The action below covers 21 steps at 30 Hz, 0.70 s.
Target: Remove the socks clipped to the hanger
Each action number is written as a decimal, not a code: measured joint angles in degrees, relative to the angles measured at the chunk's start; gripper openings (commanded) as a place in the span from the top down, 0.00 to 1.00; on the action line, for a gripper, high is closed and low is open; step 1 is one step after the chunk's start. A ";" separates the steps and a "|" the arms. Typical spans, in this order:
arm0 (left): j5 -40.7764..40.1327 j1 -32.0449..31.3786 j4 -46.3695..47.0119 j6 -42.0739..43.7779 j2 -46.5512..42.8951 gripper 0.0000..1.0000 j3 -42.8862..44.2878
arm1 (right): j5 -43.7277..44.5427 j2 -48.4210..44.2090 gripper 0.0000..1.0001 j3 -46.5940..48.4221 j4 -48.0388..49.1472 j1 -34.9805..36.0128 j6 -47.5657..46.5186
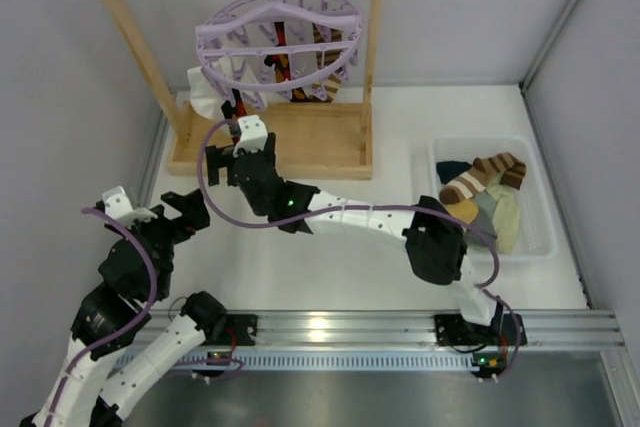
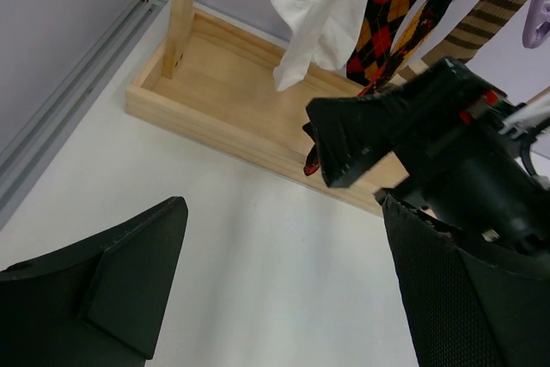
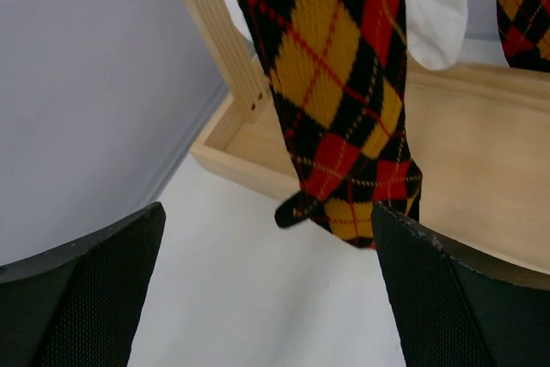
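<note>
My right gripper [image 3: 268, 212] stands spread as wide as it goes and holds nothing. Its fingers [image 3: 94, 298] are black wedges with a fine mesh grain, filling the bottom corners of my right wrist view. Just ahead of them hangs an argyle sock [image 3: 344, 100]. It is soft knit on a black ground, with yellow and red diamonds crossed by thin lines. Its rounded toe drops level with the gap, nearer my right-hand finger, and I cannot tell whether it touches. Up and to the right of it are a plain white sock [image 3: 434, 15] and, at the corner, a second argyle sock [image 3: 524, 6]. Behind them is the wooden rack [image 3: 481, 152], pale and grained, a shallow tray with a square upright.

My right arm lies long and low across the table [image 1: 400, 117], reaching leftward from its base with the wrist lifted. The hanger [image 1: 280, 42], a round lilac plastic ring with spokes and dangling clips, hangs directly above that gripper. My left arm is folded tight. The left gripper [image 2: 284, 212] is equally wide and empty, over bare white table, short of the rack.

The left wrist view shows a brown-and-cream striped sock [image 2: 481, 27], up to the right, with my right gripper's black body in front of it. Only the overhead view shows the clear plastic bin [image 1: 535, 237], well off to the right of both grippers, with heaped socks [image 1: 485, 187] in it.
</note>
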 measured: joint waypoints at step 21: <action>2.95 1.64 0.00 0.02 0.28 0.01 -0.09 | 9.33 10.91 0.87 6.58 0.37 -3.91 -4.07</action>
